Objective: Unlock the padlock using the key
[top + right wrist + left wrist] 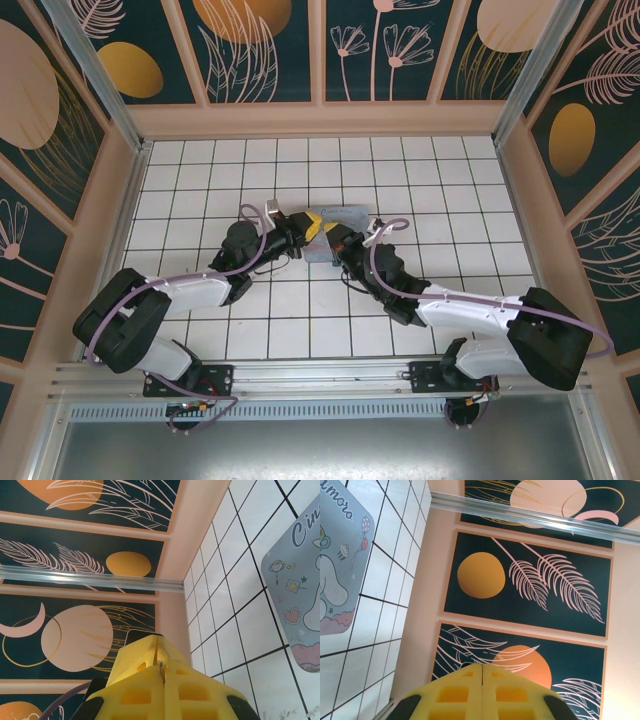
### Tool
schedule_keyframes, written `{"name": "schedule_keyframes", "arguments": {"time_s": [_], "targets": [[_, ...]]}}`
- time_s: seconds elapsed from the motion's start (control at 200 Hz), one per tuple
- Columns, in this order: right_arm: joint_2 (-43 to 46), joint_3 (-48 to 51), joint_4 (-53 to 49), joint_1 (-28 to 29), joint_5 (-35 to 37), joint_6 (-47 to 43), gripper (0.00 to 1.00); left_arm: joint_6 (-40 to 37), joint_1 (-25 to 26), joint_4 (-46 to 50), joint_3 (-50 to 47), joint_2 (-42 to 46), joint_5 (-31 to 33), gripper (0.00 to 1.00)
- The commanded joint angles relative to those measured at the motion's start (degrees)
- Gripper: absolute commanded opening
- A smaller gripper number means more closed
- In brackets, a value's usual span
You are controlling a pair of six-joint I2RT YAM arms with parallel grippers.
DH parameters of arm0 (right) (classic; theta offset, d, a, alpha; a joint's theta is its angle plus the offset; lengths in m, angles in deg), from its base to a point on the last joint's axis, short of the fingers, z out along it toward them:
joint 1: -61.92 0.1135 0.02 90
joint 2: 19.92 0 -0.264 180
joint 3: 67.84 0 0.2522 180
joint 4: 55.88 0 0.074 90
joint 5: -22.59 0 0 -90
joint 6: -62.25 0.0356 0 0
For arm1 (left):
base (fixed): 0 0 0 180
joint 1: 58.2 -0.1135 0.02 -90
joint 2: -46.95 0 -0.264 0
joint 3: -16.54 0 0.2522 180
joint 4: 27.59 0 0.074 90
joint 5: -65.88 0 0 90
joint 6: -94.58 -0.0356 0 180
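- The key (161, 667) is a thin pale sliver pinched in the seam of the right gripper (160, 647), whose yellow fingers press together on it.
- The left gripper (482, 672) is fully closed, its pads flush; whether it holds anything cannot be told.
- Both grippers meet tip to tip above the pastel tin box (350, 214) on the white tiled floor (200, 170).

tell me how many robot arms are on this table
2: the left arm reaches from the near-left base, the right arm from the near-right, both meeting over the tin box mid-table.
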Motion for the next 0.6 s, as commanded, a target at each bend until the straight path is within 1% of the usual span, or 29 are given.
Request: {"name": "schedule_keyframes", "arguments": {"time_s": [0.0,0.125,0.19,0.22,0.265,0.425,0.535,0.595], "targets": [[1.5,-1.1,2.8,-0.2,-1.1,-0.4,0.0,-0.5,0.4,-2.5,-0.5,-0.7,0.1,0.01],[2.7,-0.1,2.5,-0.3,-0.7,-0.4,0.0,-1.4,0.3,-2.2,-0.4,-0.6,0.3,0.0],[5.6,1.7,1.0,-0.3,0.9,-0.6,0.2,-2.8,0.3,-0.9,0.0,-0.3,0.4,0.0],[7.6,2.9,-0.7,-0.3,1.9,-0.7,0.25,-3.9,0.4,0.0,0.3,-0.1,0.5,0.0],[11.2,4.9,-3.5,-0.2,3.8,-0.6,0.3,-6.2,0.4,2.2,0.9,0.5,0.7,0.0],[23.6,9.8,-12.5,-0.5,7.8,-1.1,0.31,-14.7,0.3,10.8,3.6,2.1,0.9,0.0],[28.6,10.1,-17.0,-0.9,7.3,-5.7,0.32,-21.1,0.3,16.3,6.0,2.0,-0.4,0.0],[30.3,10.4,-17.3,-1.3,6.0,-9.3,0.33,-24.9,0.3,19.7,7.6,2.2,-1.1,0.0]]}}
